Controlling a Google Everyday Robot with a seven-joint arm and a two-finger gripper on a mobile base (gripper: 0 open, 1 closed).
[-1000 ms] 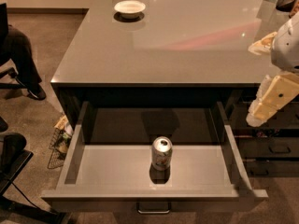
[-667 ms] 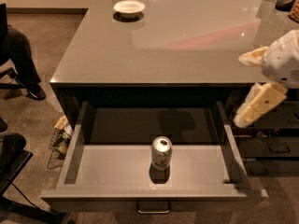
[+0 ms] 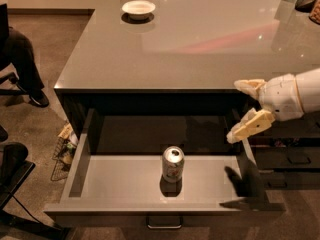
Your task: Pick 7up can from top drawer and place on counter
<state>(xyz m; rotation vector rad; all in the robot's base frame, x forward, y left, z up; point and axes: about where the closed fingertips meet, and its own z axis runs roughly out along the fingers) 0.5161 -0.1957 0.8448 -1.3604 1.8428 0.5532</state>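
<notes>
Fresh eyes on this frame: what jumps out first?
A silver-topped pale drinks can stands upright alone in the middle of the pulled-out wide grey drawer. The cream two-finger tool hovers open by the drawer's right wall, above and right of the can. A white bowl sits far back on the glossy grey counter.

The cream two-finger tool point(image 3: 248, 109) hovers over the right wall of the wide grey top drawer point(image 3: 120, 181), its arm cut off by the right edge. The label on the small silver-topped can point(image 3: 173, 165) is too small to read. The glossy grey counter point(image 3: 200, 49) runs off the right edge.
</notes>
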